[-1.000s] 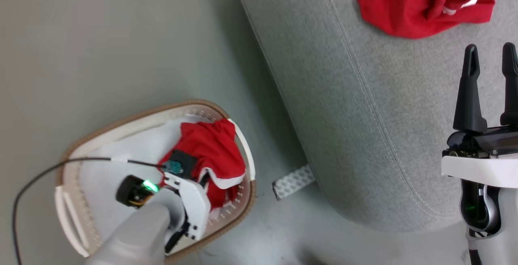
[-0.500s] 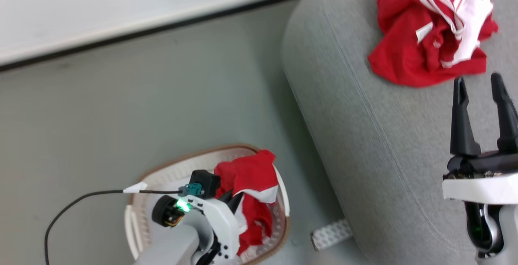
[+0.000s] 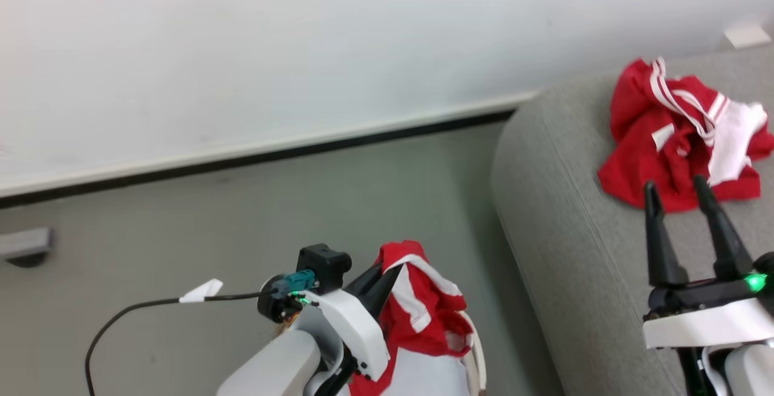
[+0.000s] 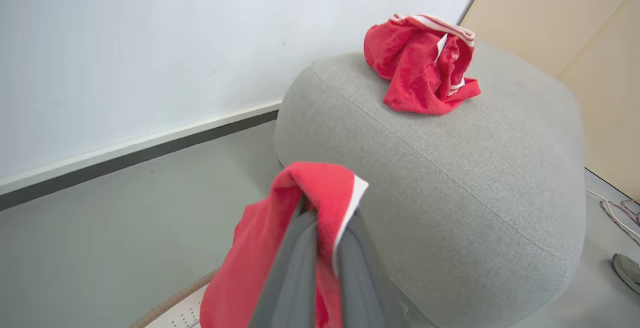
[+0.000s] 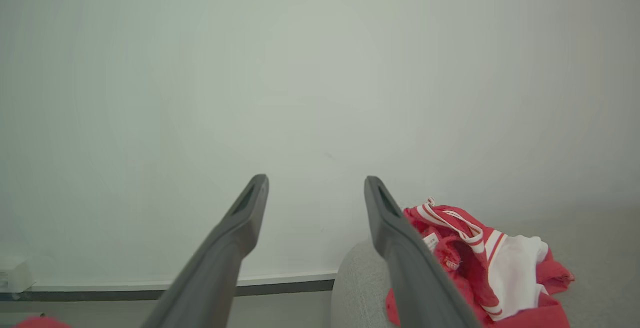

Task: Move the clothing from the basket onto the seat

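My left gripper (image 3: 382,276) is shut on a red garment with white trim (image 3: 426,314), held up above the basket. In the left wrist view the fabric (image 4: 260,248) drapes over my closed fingers (image 4: 295,273) and hides their tips. A stretch of the basket's brown rim (image 4: 172,302) shows below it. A second red garment with white stripes (image 3: 677,142) (image 4: 420,62) (image 5: 480,263) lies crumpled on top of the grey seat (image 3: 574,275) (image 4: 450,168). My right gripper (image 3: 675,185) (image 5: 316,182) hovers open and empty over the seat, just in front of that garment.
A white wall with a dark baseboard (image 3: 302,145) runs behind the grey floor. A black cable (image 3: 121,317) trails from my left wrist. A beige panel (image 4: 575,32) stands behind the seat. Loose cables (image 4: 617,213) lie on the floor to its right.
The head camera has tilted up, so wall and baseboard come into view. My left gripper has lifted the red garment out of the basket. The right gripper stays open.
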